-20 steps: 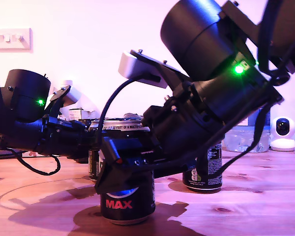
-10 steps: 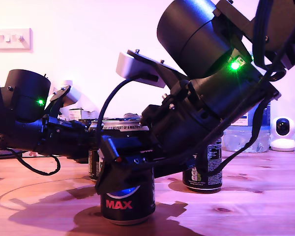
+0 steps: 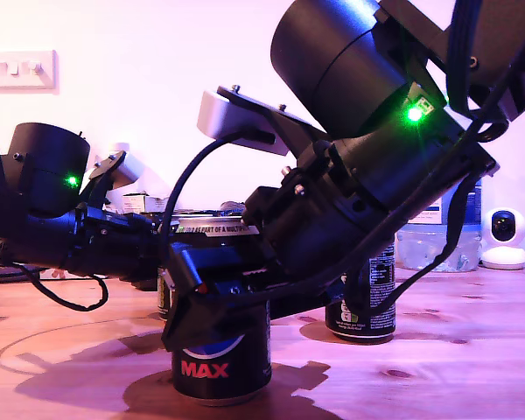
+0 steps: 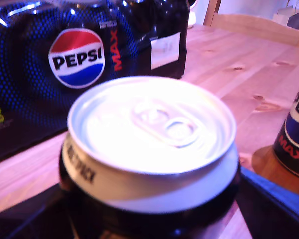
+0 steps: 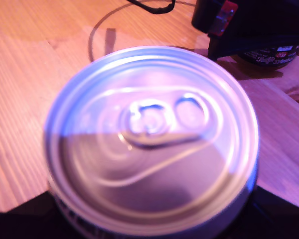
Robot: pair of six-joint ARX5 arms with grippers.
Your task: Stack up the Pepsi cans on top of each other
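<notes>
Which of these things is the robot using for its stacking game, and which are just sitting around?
For the job:
- front Pepsi can
- back Pepsi can
- half-hidden Pepsi can

Just lying about:
- Pepsi Max multipack
- water bottle
- small white camera
- light switch
</notes>
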